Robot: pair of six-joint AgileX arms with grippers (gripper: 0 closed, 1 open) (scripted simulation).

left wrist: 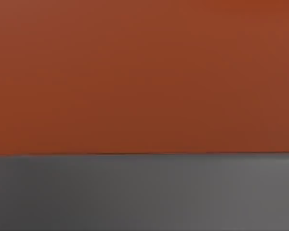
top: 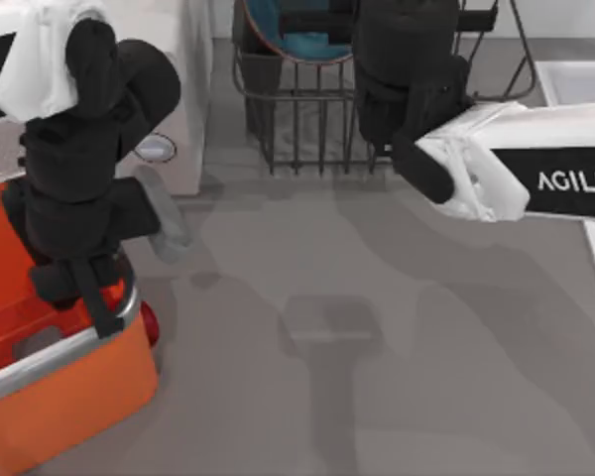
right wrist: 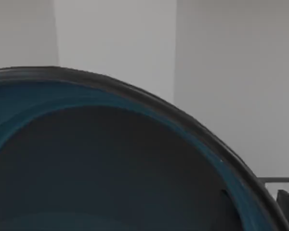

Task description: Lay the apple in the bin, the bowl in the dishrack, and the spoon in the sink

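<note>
My left claw (top: 97, 297) hangs over the near corner of the bin (top: 71, 344), pointing down at its silver-grey rim. I cannot tell whether it is open or closed. The left wrist view has an orange surface very near the camera above a grey band; I take the orange for the bin (left wrist: 144, 72).

The apple (top: 151, 323) lies just beside this claw, on the side away from the bin's inside. It seems to be outside the rim, so I judge it is not yet in the bin.

The grey long thing towards the white microwave (top: 183, 89) is the other finger of my left claw.

My right claw (top: 397, 69) is above the dishrack (top: 307, 129), and I cannot tell its state either. The bowl (top: 302, 40) stands among the bars directly beside it. In the right wrist view its blue inside (right wrist: 111, 159) is very close, so I think the claw is there to set the bowl down.

The only writing that I can read is "AGILE", in white on the right arm, cut by the edge.
</note>
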